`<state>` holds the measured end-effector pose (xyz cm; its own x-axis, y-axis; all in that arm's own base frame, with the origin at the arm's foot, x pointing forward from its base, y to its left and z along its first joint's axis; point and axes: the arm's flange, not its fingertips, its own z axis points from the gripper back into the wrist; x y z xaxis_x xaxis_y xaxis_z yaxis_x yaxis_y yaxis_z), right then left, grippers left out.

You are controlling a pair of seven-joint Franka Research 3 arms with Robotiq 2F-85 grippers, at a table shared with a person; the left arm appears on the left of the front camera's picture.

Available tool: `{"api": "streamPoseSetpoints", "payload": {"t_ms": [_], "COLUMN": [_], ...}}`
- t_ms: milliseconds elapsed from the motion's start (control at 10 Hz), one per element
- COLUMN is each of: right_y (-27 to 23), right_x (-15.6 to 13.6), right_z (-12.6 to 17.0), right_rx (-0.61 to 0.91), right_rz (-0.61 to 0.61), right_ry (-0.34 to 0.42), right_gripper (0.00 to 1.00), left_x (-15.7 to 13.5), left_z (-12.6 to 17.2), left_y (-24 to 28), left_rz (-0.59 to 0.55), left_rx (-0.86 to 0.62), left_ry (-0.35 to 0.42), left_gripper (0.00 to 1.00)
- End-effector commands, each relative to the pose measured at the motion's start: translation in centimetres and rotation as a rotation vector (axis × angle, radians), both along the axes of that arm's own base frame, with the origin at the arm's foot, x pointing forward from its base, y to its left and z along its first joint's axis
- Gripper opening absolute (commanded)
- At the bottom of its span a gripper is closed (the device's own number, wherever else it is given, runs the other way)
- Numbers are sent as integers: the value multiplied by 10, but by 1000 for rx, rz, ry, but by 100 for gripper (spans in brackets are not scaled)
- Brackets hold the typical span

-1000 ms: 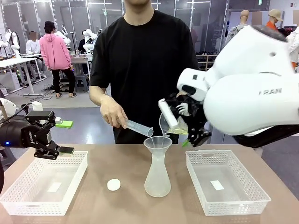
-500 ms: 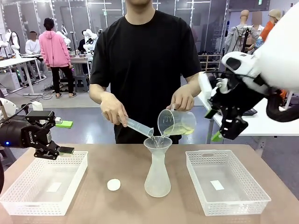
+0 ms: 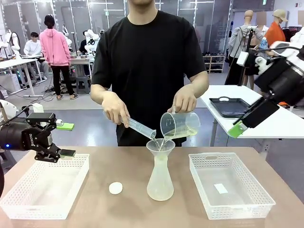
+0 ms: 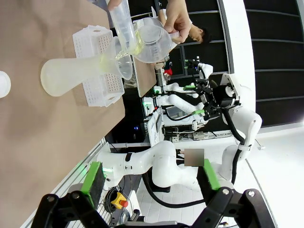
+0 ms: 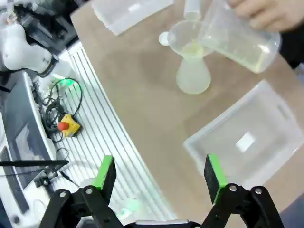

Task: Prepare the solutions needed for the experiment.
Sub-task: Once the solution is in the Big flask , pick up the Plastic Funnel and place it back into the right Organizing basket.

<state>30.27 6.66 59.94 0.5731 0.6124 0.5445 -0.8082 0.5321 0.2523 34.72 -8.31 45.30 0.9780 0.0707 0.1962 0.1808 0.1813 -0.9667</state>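
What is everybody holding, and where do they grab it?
The left gripper and right gripper are open and empty. One hand grips the cylinder by its raised end; the other hand holds the beaker from above.

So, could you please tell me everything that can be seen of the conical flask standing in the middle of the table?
The conical flask looks like translucent, frosted plastic, with a wide round base narrowing to a slim neck. It stands upright on the brown table, between the left basket and the right basket, apart from both. A clear funnel sits in its mouth. A shallow layer of pale yellow-green solution lies at its bottom. Only the funnel and the table touch it.
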Motion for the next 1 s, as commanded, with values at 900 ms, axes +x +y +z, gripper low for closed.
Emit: {"api": "streamPoseSetpoints", "payload": {"t_ms": [900], "right_y": [-11], "right_x": [-16], "right_z": [-115], "right_rx": [574], "right_rz": [-418], "right_ry": [487], "right_gripper": [93], "left_x": [0], "left_z": [2], "left_y": [-1], "left_rz": [-7], "left_rx": [-12], "left_ry": [2], "left_gripper": [100]}}
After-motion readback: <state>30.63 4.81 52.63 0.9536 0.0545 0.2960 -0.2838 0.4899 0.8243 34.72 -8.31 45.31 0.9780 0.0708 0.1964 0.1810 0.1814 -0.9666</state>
